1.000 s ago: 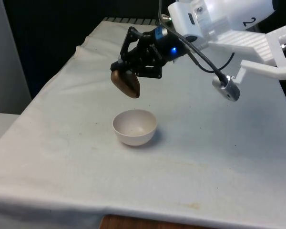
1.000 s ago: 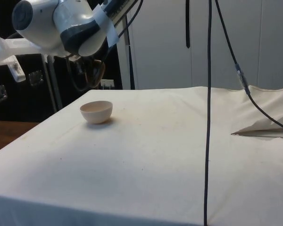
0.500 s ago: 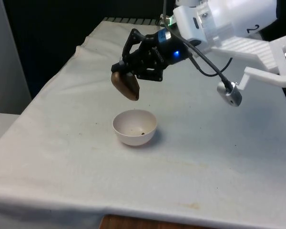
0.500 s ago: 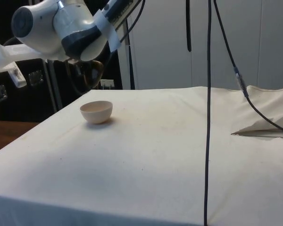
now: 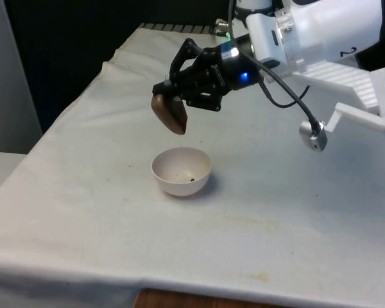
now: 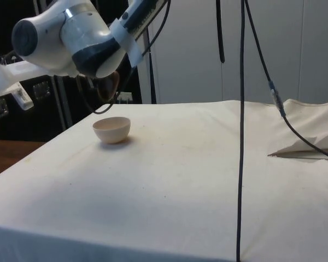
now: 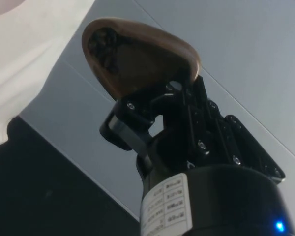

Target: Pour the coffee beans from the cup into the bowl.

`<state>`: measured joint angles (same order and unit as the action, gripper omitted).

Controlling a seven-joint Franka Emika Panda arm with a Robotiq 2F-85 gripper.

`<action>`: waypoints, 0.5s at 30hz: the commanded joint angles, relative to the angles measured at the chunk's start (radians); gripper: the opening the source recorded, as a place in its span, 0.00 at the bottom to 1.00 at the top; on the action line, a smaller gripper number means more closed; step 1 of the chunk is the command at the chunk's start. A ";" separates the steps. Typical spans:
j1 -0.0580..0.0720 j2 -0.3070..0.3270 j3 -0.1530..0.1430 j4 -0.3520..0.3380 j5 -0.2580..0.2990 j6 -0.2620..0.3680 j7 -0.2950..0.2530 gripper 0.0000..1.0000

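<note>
The gripper (image 5: 170, 96), clamped on the tipped brown cup (image 5: 170, 113), is holding well above the bowl (image 5: 181, 171); one bean now lies inside, so pouring has begun

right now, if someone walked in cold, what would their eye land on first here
Most striking is the black gripper held in the air, shut on a brown cup tipped steeply over. Directly below the cup sits a white bowl on the white cloth, with one dark coffee bean in its bottom. In the wrist view, more dark beans cling inside the cup's mouth.
</note>
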<state>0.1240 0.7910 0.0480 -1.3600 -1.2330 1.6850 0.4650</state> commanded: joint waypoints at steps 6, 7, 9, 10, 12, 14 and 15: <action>0.007 0.007 0.005 0.005 -0.033 -0.034 0.007 0.00; 0.007 0.008 0.007 0.005 -0.038 -0.039 0.009 0.00; 0.008 0.009 0.012 0.004 -0.053 -0.053 0.014 0.00; 0.008 0.010 0.014 0.005 -0.057 -0.057 0.015 0.00; 0.003 0.006 0.020 0.000 -0.061 -0.055 0.018 0.00; 0.008 0.013 0.021 0.006 -0.073 -0.071 0.020 0.00; 0.010 0.015 0.023 0.007 -0.081 -0.079 0.024 0.00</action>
<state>0.1290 0.8000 0.0740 -1.3600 -1.3130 1.6140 0.4900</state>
